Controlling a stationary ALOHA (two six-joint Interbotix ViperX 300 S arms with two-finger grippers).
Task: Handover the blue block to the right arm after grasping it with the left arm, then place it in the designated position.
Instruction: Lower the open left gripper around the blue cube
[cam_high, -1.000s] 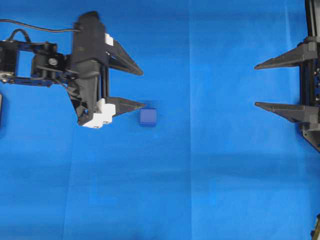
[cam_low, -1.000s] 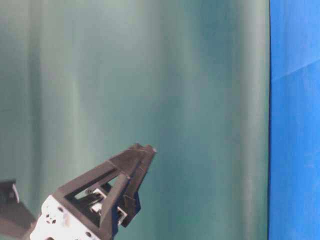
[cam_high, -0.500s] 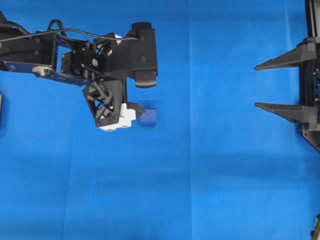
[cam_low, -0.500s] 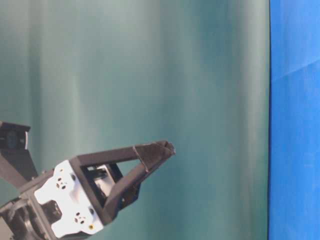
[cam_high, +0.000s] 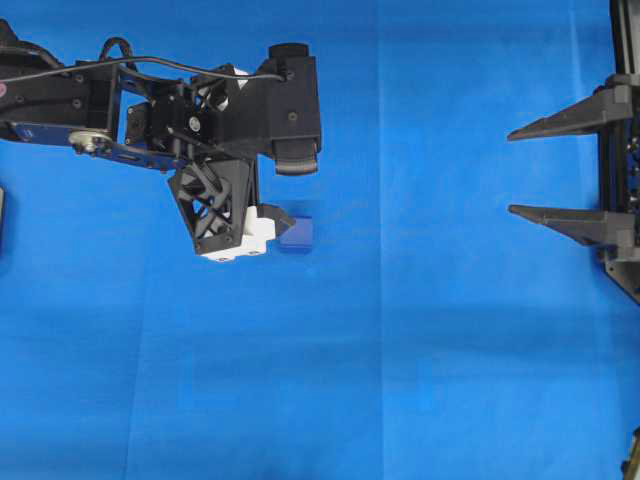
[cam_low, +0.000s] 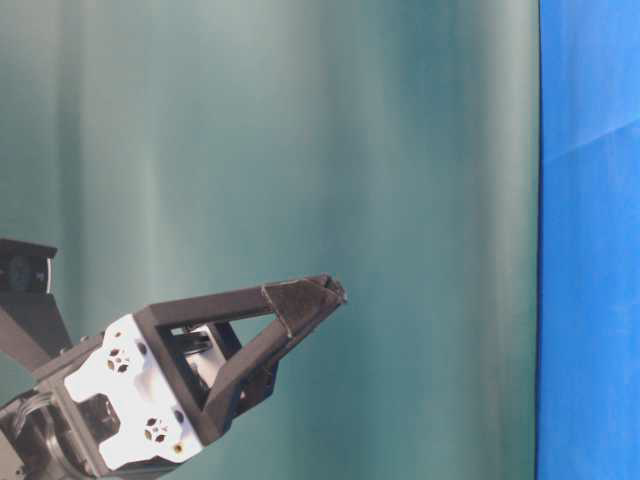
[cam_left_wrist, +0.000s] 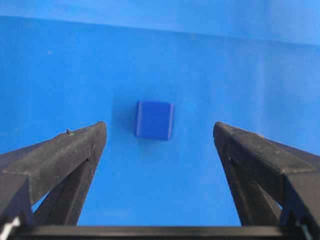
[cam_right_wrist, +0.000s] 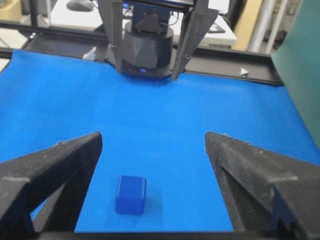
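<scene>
Ana: Overhead exterior showed the small dark-blue cube (cam_high: 297, 233) resting on the flat blue cloth (cam_high: 420, 350), left of centre. The left arm's black gripper with white end blocks (cam_high: 262, 165) was tipped downward above it, its lower white block just beside the cube in that view. The all-black right gripper (cam_high: 515, 170) waited at the far right edge, well apart from the cube.

Ben: And table-level exterior?

Ana: It showed only the left gripper's black fingers against a teal backdrop (cam_low: 300, 150). The cube was out of sight there, so height above the cloth could not be read.

Ben: Left wrist-mounted settled the spacing?

Ana: Yes. The two pointed fingers (cam_left_wrist: 65, 155) stood wide apart with the cube (cam_left_wrist: 154, 120) ahead of the tips and roughly centred on the gap, touching neither. I judged that the wrist was pitched down so the fingers could straddle it; the grasp was not yet made.

Ben: Right wrist-mounted?

Ana: Its fingers (cam_right_wrist: 55, 165) were also spread wide, holding nothing. The cube (cam_right_wrist: 131, 194) lay low in view, closer to the left-hand finger. Parked open, it seemed ready to receive the handover.
</scene>
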